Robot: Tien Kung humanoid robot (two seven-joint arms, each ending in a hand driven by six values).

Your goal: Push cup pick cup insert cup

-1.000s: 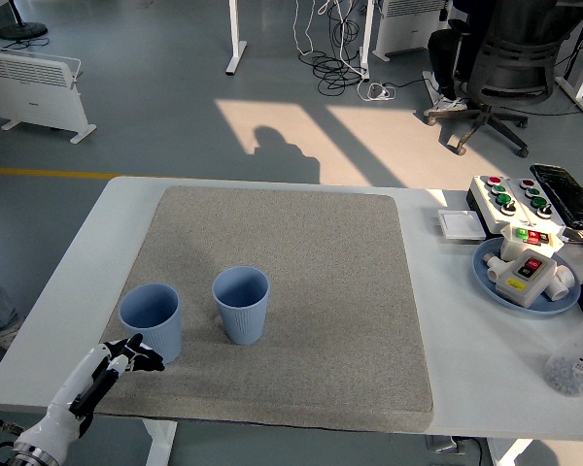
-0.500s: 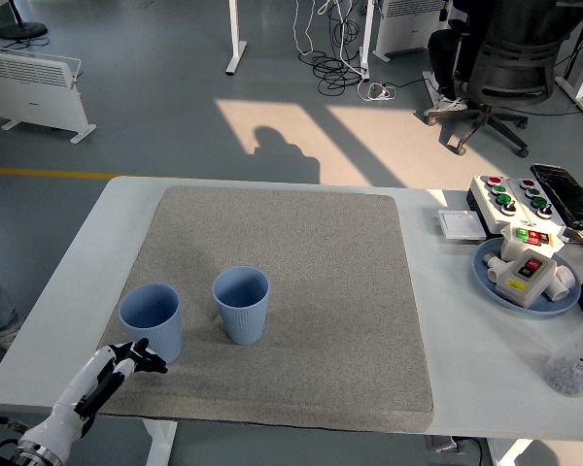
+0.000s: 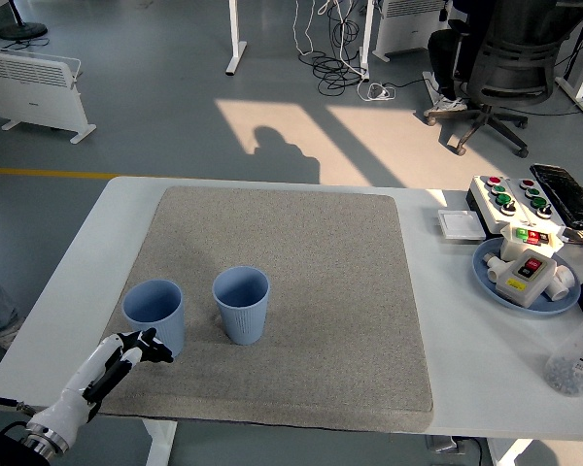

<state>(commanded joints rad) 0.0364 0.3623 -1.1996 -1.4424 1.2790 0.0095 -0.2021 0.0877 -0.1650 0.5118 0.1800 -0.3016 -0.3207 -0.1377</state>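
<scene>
Two blue cups upright on grey mat (image 3: 311,262): left cup (image 3: 154,314), right cup (image 3: 241,304), close but apart. Left hand (image 3: 138,346) at left cup's base, fingers curled, gripping nothing visible. No legible writing.

A grey-blue floor (image 3: 155,107) fills the room beyond the white table (image 3: 466,340), well beyond the fingers and above them in the head view. A bright patch of sunlight (image 3: 340,136) lies on it with a dark shadow (image 3: 277,155) across its left part. A yellow line (image 3: 49,173) runs along the floor up from the fingers. A white radiator (image 3: 34,83) stands far up and left of them. Far to their upper right are a black office chair (image 3: 500,68) and a tangle of cables (image 3: 340,58); white table legs (image 3: 236,39) stand near the cables
</scene>
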